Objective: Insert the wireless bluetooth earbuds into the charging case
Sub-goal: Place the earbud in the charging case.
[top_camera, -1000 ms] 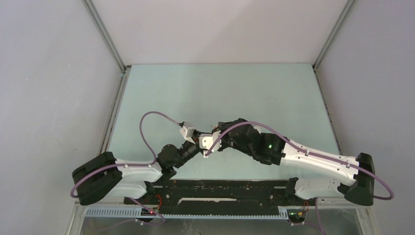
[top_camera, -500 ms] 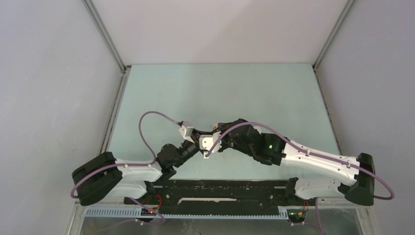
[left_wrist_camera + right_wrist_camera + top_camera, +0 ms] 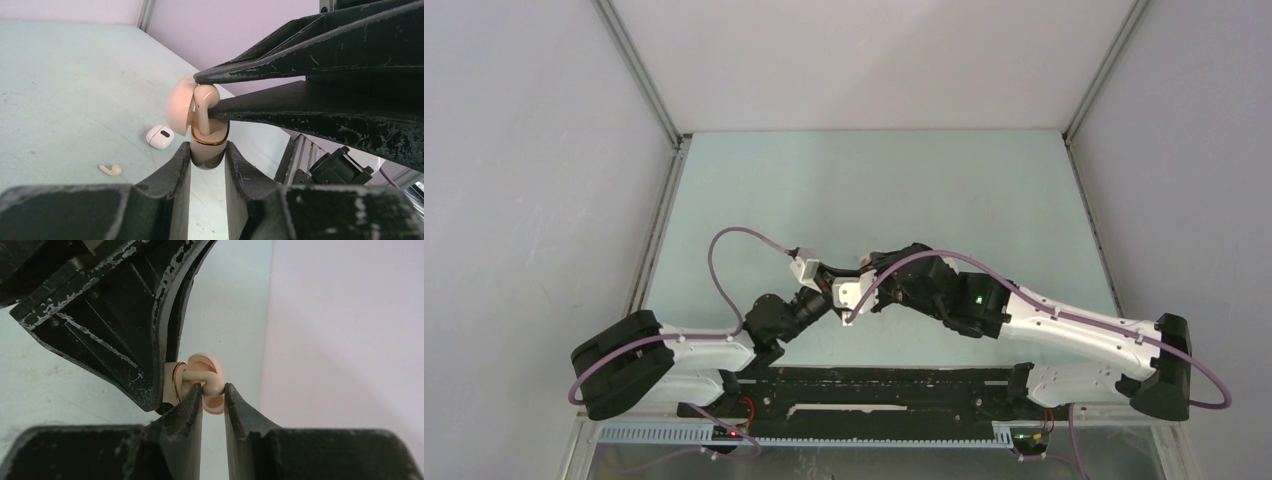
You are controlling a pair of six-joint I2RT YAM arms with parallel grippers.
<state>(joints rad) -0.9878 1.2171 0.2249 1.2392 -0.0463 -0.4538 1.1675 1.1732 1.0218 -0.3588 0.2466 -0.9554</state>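
In the left wrist view my left gripper is shut on the tan charging case, held upright with its lid swung open to the left. A tan earbud stands in the case's gold-rimmed mouth, stem down and head above the rim. My right gripper is shut on that earbud, its black fingers reaching in from the right. Another tan earbud lies on the table. From above, both grippers meet at the table's near middle, hiding case and bud.
A small white case lies shut on the pale green table beyond the held case. Grey walls and metal frame posts border the table. The black base rail runs along the near edge.
Almost nothing differs. The joined grippers have barely moved, and both grips are unchanged.
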